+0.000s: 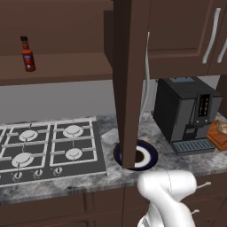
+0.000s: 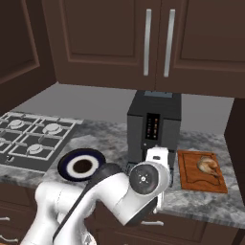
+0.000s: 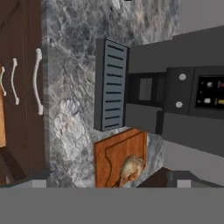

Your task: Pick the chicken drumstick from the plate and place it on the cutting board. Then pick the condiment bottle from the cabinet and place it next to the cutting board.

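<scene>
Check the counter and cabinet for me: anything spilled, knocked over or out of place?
Nothing stands out. The chicken drumstick lies on the cutting board, the plate sits flat and empty, and the condiment bottle stands upright on the open cabinet shelf.

Even soft rendered light, faint shadows, no glare, slightly blurry low-resolution views

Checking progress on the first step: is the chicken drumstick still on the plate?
No, the chicken drumstick lies on the cutting board, and the plate holds nothing.
</scene>
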Robot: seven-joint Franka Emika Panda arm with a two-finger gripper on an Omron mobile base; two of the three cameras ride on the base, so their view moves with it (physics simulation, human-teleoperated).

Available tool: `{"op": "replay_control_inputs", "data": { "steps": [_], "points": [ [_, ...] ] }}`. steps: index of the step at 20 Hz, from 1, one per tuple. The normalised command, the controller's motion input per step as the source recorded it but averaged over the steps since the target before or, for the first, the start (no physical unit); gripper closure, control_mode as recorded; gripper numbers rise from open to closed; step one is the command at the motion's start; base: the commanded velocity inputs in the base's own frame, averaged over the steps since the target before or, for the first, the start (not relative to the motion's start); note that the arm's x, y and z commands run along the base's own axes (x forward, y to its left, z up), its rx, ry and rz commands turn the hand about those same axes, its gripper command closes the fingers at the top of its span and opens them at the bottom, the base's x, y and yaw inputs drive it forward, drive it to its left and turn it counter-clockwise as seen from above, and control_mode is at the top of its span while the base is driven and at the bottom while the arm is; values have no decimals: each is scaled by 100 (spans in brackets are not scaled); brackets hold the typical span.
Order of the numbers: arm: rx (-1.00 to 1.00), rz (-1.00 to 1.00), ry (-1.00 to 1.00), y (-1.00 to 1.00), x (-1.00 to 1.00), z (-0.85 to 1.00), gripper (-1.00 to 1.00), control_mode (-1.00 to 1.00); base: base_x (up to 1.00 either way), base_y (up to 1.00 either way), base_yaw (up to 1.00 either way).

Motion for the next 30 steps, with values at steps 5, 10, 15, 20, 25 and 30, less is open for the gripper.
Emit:
{"op": "replay_control_inputs", "data": {
  "steps": [5,10,15,20,25,30],
  "points": [
    [-4,-1,-21,41,-59,49,-100,-100,0,0,0],
    [0,0,-20,30,-61,62,-100,-100,0,0,0],
    [0,0,-15,31,-65,56,-100,-100,0,0,0],
    [0,0,-12,17,-56,47,-100,-100,0,0,0],
    [-3,0,-7,6,-35,36,-100,-100,0,0,0],
    [-5,0,-3,15,-35,31,-100,-100,0,0,0]
  ]
}}
